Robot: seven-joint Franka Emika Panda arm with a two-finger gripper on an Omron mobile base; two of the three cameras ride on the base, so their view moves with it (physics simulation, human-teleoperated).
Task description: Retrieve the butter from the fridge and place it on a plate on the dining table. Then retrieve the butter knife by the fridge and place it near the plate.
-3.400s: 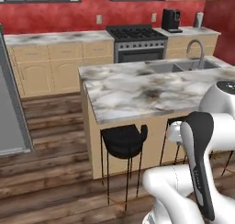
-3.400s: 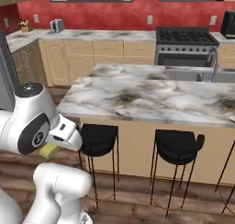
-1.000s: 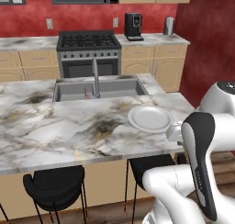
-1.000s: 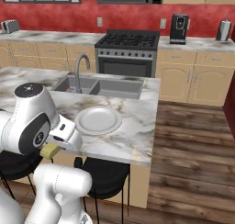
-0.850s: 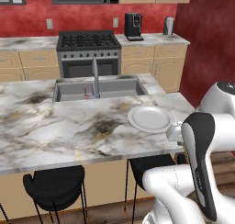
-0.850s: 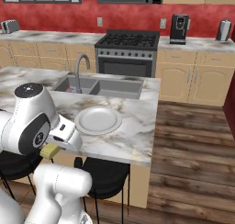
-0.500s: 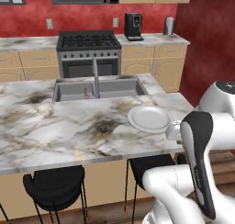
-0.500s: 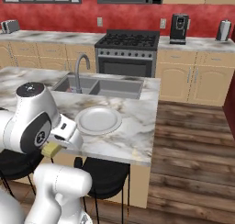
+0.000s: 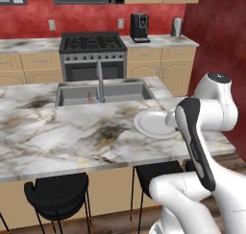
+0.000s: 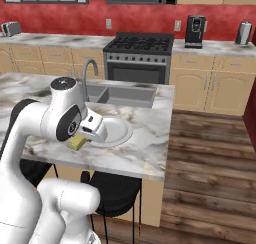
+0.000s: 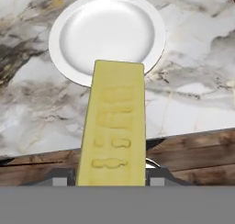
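Left base view — the plate (image 9: 153, 123) sits on the dining table (image 9: 62, 132), just ahead of the arm's wrist. Right base view — the gripper (image 10: 80, 140) hangs at the table's near edge, closed on the butter (image 10: 78, 143), plate just beyond it. Hand view — the yellow stick juts forward, its far end over the plate's near rim. The risk: let go this short and the butter catches the rim, tips onto the marble — or drops off the edge.
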